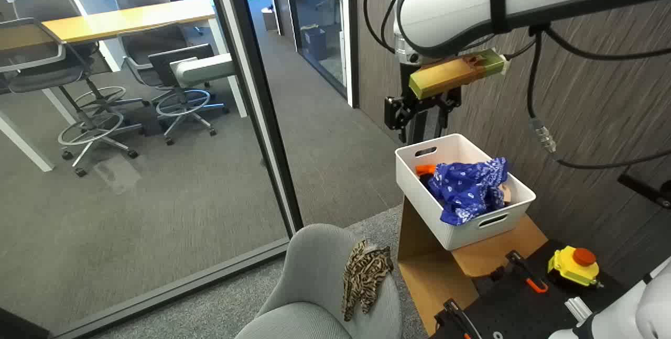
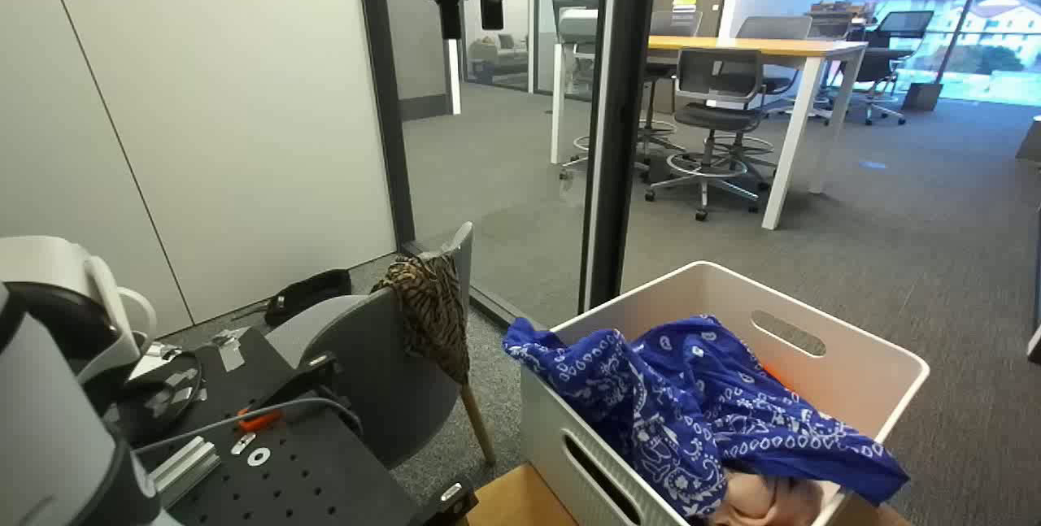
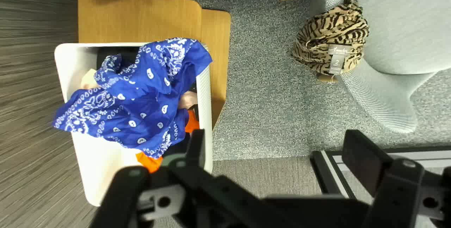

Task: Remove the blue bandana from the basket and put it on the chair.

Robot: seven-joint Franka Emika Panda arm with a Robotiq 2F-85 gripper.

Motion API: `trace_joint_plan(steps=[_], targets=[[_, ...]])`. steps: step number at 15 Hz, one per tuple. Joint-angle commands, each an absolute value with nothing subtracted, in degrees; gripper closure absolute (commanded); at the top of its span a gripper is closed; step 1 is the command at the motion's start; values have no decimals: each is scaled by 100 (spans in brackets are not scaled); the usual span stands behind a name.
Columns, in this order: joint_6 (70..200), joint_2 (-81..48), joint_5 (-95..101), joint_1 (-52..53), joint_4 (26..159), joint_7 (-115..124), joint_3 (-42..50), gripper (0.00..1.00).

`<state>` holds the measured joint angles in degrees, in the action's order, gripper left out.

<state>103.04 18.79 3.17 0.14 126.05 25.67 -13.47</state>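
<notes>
Blue bandana (image 3: 141, 94): was held in the white basket (image 3: 205, 115), loosely bunched, with corners spilled past both long walls.
Jaws: were set wide apart, with nothing gripped; carpet (image 3: 260, 175) was seen between them.
Gripper (image 3: 276, 147) to bandana: in the wrist view the bandana was placed left of the gap and farther up the picture; one fingertip (image 3: 196, 147) was seen against the basket's edge, its partner well out on the chair's side.
Bandana's long axis: was slanted across the basket, lower left to upper right in the wrist view, closer to the closing line of the jaws than square to it. A pinch on a raised fold was judged better suited than a straddle.
Franka arm (image 1: 456, 14): only one was shown.
Height over basket: was hidden in the wrist view; in both exterior views the gripper was shown high above the rim, well apart from the bandana. A sideways shift, then a descent, was judged to be called for.
Grey chair (image 1: 309, 265): was partly covered by a tiger-print cloth (image 1: 365, 279); the bandana was not yet placed there.
Flesh-toned item (image 2: 764, 497): was bared broadly under the bandana's edge in an exterior view; whether it was matched by the pale patch (image 3: 90, 80) in the wrist view could not be told.
Red-topped yellow button (image 1: 574, 268): was shown in an exterior view only.
</notes>
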Motion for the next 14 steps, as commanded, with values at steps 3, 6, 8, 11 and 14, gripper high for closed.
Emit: trace_joint_plan(steps=[3, 6, 8, 11, 14], targets=[[10290, 1889, 352, 136, 12529, 2598, -1241, 0], [10342, 1928, 353, 120, 12575, 2564, -1209, 0], [10353, 1973, 359, 79, 12689, 2463, -1089, 0], [10462, 2093, 311, -57, 12974, 2377, -762, 0], [10740, 2181, 191, -304, 13283, 2420, -298, 0]])
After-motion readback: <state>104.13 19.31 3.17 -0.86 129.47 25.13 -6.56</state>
